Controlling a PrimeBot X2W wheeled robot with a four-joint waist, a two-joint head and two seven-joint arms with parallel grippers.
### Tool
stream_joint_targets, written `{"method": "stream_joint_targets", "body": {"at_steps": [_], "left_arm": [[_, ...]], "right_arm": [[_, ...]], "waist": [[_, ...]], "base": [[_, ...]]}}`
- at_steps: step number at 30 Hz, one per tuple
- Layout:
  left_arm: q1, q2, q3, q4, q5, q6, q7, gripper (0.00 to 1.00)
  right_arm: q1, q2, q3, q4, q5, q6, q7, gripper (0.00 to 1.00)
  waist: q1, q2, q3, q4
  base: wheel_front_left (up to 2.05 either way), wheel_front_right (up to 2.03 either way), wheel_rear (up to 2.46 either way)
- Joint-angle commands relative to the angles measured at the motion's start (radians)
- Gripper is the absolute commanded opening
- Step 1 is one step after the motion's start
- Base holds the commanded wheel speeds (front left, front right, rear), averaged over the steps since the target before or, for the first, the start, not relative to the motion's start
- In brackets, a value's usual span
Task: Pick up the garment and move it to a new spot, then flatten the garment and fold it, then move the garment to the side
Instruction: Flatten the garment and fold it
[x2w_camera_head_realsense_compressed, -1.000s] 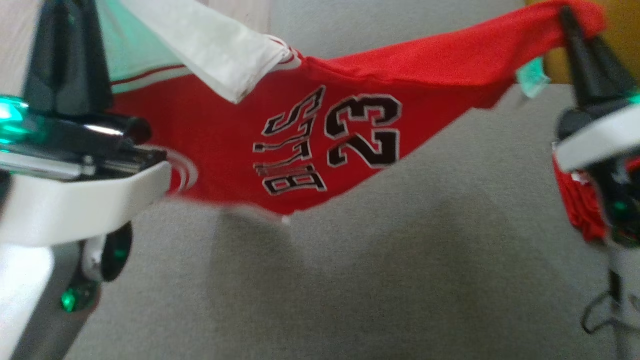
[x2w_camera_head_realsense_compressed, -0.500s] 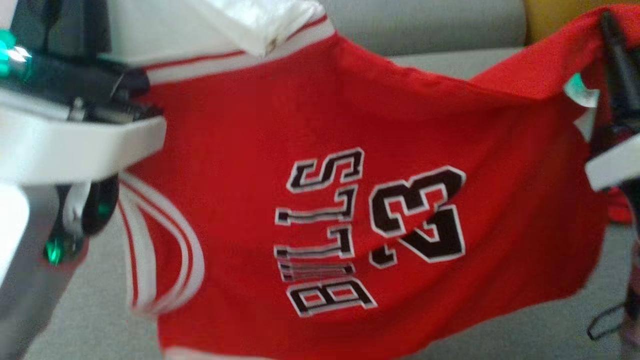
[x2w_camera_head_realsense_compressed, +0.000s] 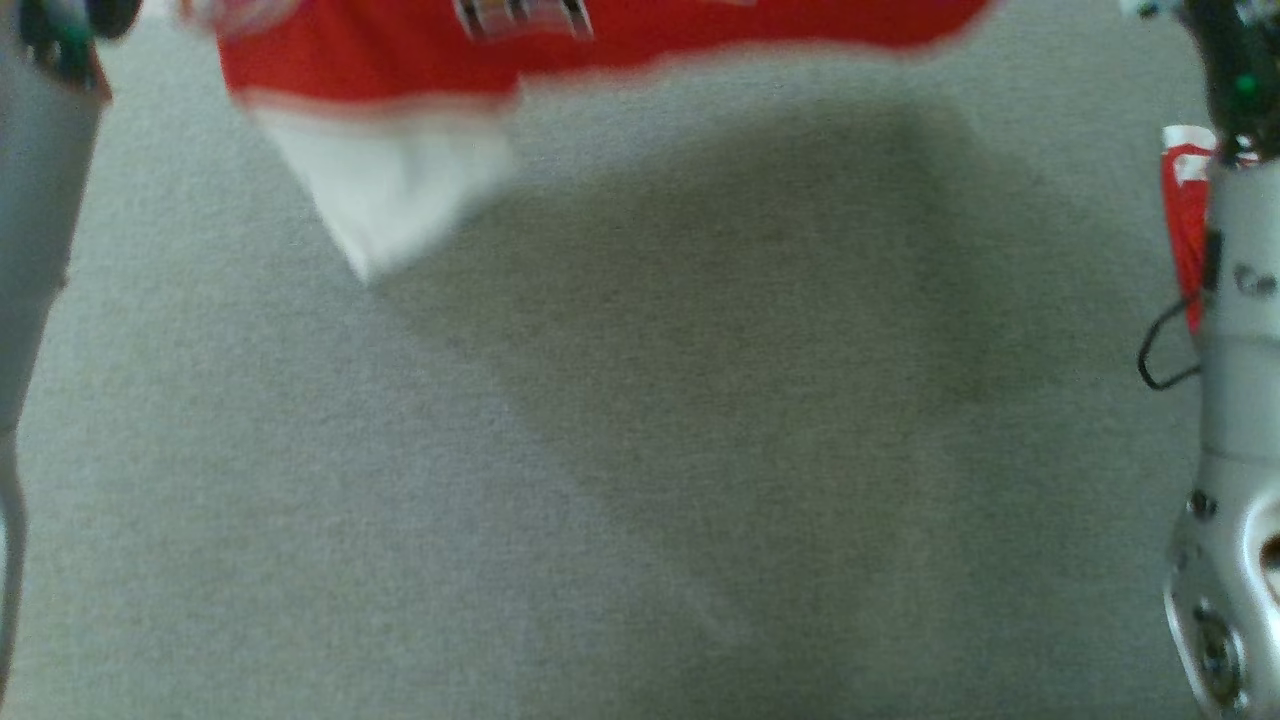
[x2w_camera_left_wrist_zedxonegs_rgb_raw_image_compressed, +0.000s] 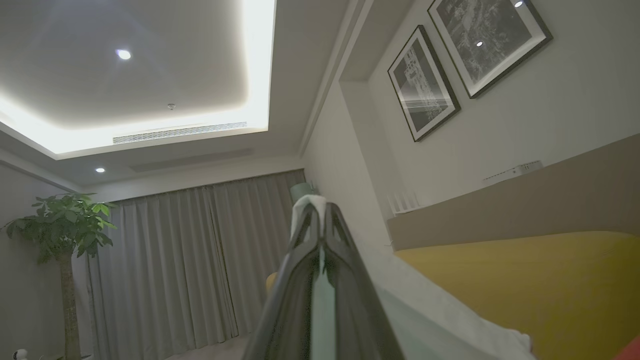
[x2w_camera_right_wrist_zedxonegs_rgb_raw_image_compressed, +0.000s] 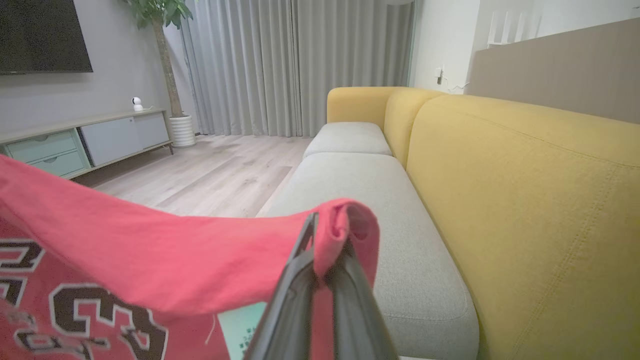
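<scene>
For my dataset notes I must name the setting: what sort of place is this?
Most likely a home living room: a yellow sofa, a low cabinet under a wall-mounted screen, a potted plant beside long curtains, and framed pictures on the wall.

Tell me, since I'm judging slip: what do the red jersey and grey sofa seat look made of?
Red jersey: thin matte knit, probably synthetic; it drapes and folds softly. Grey sofa seat: matte woven upholstery, with a fine grainy texture.
</scene>
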Motion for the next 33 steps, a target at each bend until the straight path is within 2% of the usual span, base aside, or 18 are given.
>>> {"method": "stream_joint_targets", "body": {"at_steps": [1, 8, 14, 18, 21, 25, 33], "left_arm": [[-0.073, 0.012, 0.030, 0.043, 0.009, -0.009, -0.043, 0.00], [-0.062, -0.079, 0.005, 0.200, -0.022, -0.039, -0.124, 0.00], [0.087, -0.127, 0.000, 0.266, -0.068, -0.047, -0.170, 0.00], [0.202, -0.134, 0.014, 0.280, -0.090, -0.052, -0.184, 0.00], [0.295, -0.129, 0.037, 0.245, -0.095, -0.049, -0.189, 0.00], [0.445, -0.121, 0.093, 0.126, -0.080, -0.037, -0.190, 0.00], [0.805, -0.110, 0.179, -0.117, -0.045, 0.009, -0.190, 0.00]], "right_arm": [[-0.074, 0.029, 0.014, 0.046, -0.031, -0.001, -0.045, 0.00], [-0.133, 0.058, 0.000, 0.268, -0.124, -0.001, -0.185, 0.00], [-0.080, 0.079, -0.006, 0.451, -0.145, -0.001, -0.305, 0.00], [-0.042, 0.085, -0.005, 0.542, -0.144, -0.001, -0.378, 0.00], [-0.016, 0.087, 0.008, 0.576, -0.127, -0.001, -0.431, 0.00], [0.039, 0.088, 0.020, 0.578, -0.075, -0.001, -0.489, 0.00], [0.274, 0.088, 0.018, 0.449, 0.002, -0.001, -0.525, 0.00]], "waist": [[-0.0006, 0.0000, 0.012, 0.015], [-0.0006, 0.0000, 0.066, 0.049], [-0.0006, 0.0000, 0.119, 0.061], [-0.0006, 0.0000, 0.137, 0.057], [-0.0006, 0.0000, 0.133, 0.052], [-0.0006, 0.0000, 0.106, 0.050], [-0.0006, 0.0000, 0.002, 0.057]], "base": [[0.00, 0.00, 0.00], [0.00, 0.00, 0.00], [0.00, 0.00, 0.00], [0.00, 0.00, 0.00], [0.00, 0.00, 0.00], [0.00, 0.00, 0.00], [0.00, 0.00, 0.00]]}}
